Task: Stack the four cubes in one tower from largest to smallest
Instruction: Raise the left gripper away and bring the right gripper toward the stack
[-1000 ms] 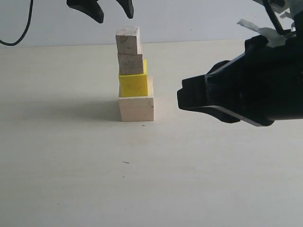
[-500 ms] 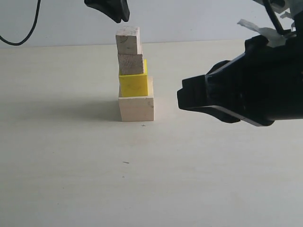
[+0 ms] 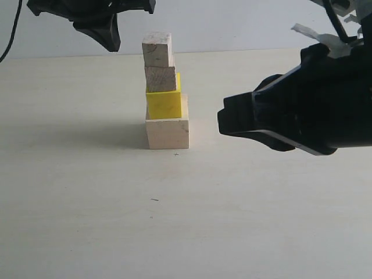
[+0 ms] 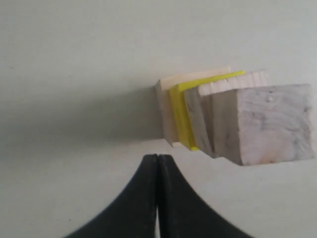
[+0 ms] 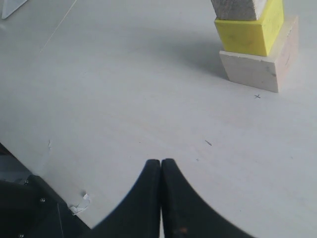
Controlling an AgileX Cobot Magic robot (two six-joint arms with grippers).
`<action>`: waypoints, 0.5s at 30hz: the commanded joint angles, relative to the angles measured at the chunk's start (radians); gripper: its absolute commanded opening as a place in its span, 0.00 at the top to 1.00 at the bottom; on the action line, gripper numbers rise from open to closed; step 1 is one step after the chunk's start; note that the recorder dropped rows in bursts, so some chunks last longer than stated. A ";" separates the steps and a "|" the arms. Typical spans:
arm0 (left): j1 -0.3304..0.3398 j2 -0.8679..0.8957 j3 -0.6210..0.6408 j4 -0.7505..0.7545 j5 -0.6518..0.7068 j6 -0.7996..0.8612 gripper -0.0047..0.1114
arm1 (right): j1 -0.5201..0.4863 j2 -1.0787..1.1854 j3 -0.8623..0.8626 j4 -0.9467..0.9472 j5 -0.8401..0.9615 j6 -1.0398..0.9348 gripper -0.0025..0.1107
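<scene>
The four cubes stand as one tower on the table. The largest pale wood cube (image 3: 167,133) is at the bottom, the yellow cube (image 3: 164,104) on it, then a wood cube (image 3: 160,78), and the smallest pale cube (image 3: 157,49) on top. From above, the left wrist view shows the same stack, smallest cube (image 4: 267,124) nearest. My left gripper (image 3: 110,43) hangs shut and empty, up to the left of the tower's top; its tips (image 4: 157,157) touch each other. My right gripper (image 5: 161,162) is shut and empty, high to the right of the tower (image 5: 255,44).
The right arm's black body (image 3: 302,110) fills the right side of the exterior view, close to the tower. A black cable (image 3: 9,40) hangs at the far left. A small torn paper scrap (image 5: 79,206) is stuck on the right arm.
My left gripper closed from open above the top cube, then moved left and slightly down, away from the tower. The tower and the right arm stayed still.
</scene>
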 commanded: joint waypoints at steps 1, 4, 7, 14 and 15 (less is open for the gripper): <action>0.000 -0.002 0.012 -0.092 -0.004 0.060 0.96 | -0.005 -0.007 0.006 -0.010 -0.004 0.001 0.98; 0.000 0.011 0.012 -0.121 -0.004 0.067 0.96 | -0.005 -0.007 0.006 -0.010 -0.001 0.001 0.98; 0.000 0.022 0.012 -0.121 -0.004 0.067 0.96 | -0.005 -0.007 0.006 -0.008 0.001 0.001 0.98; 0.000 0.026 0.012 -0.123 -0.017 0.067 0.96 | -0.005 -0.007 0.006 -0.008 0.001 0.001 0.98; 0.000 0.026 0.012 -0.123 -0.019 0.071 0.96 | -0.005 -0.007 0.006 -0.008 0.001 0.001 0.98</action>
